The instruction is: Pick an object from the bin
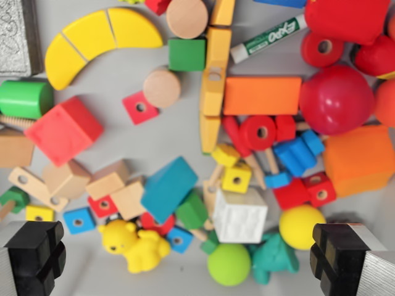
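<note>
- The end effector (197,259) hung open over the bin (123,132), its two black fingertips (34,253) spread wide at the bottom corners of the wrist view and holding nothing.
- Between those pads lay a yellow toy bear (137,245), a green ball (229,264), a teal cone-shaped piece (274,256) and a yellow ball (301,226).
- Just above them sat a white textured cube (240,215) and a tilted blue block (168,188).
- A large red ball (336,99) rested toward the wrist view's right, touching an orange rectangular block (262,95).
- A yellow arch in segments (92,40) curved across the top left, near a green cube (187,54).
- An Expo marker (268,38) lay slanted near the top.
- A red block (63,130) lay at the left, below a green cylinder (26,98).
</note>
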